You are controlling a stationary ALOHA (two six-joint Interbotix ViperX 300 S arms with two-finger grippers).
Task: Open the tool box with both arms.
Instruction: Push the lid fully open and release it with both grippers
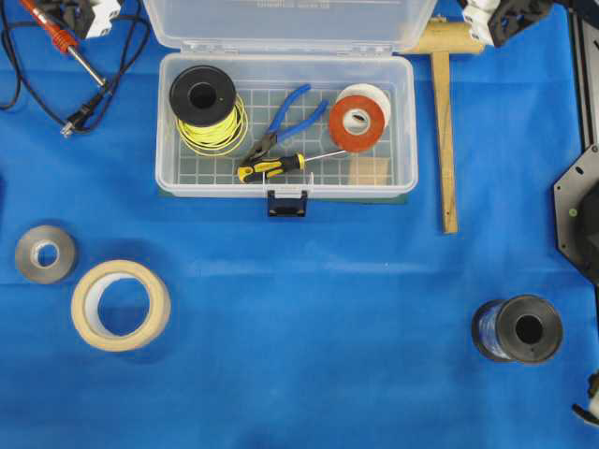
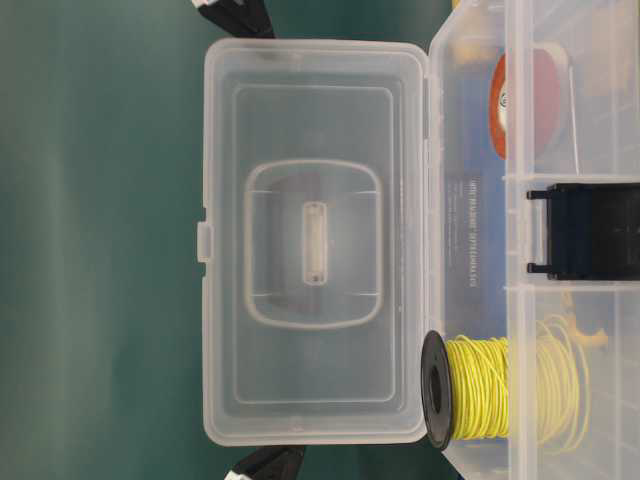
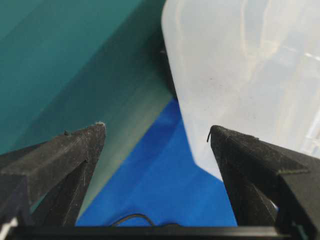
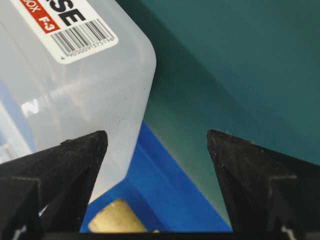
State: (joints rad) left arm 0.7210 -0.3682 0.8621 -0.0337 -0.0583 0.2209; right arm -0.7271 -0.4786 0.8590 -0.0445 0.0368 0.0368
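Overhead: tool box [image 1: 285, 126] at the top middle of the blue counter [image 1: 309, 318], lid [image 1: 285, 21] swung up and back, latch [image 1: 286, 202] hanging free at the front edge. Inside: yellow wire spool [image 1: 206, 108], blue pliers [image 1: 285, 122], screwdriver [image 1: 276, 168], red tape roll [image 1: 357, 120]. Left claw [image 1: 98, 14] and right claw [image 1: 496, 19] only partly visible at the top corners, flanking the lid, apart from it as far as can be told. Opening judged essentially done; best to back off without brushing the lid, so it does not tip shut.

Table level: lid [image 2: 315, 240] standing upright against the base [image 2: 540, 240], nothing propping it. Black claw tips just showing at either end of the lid. Worth watching for any wobble; a nudge toward the base could drop it.

Left wrist: left claw [image 3: 157, 140] spread wide, holding nothing, a lid corner [image 3: 240, 75] just beyond the right fingertip [image 3: 225, 140]. Whether that tip touches the plastic cannot be told. Retreat straight back, away from that corner.

Right wrist: right claw [image 4: 157, 145] likewise spread and empty, stickered lid corner [image 4: 100, 75] above the left fingertip [image 4: 92, 145]. Same advice: keep wide, pull clear, no sideways sweep.
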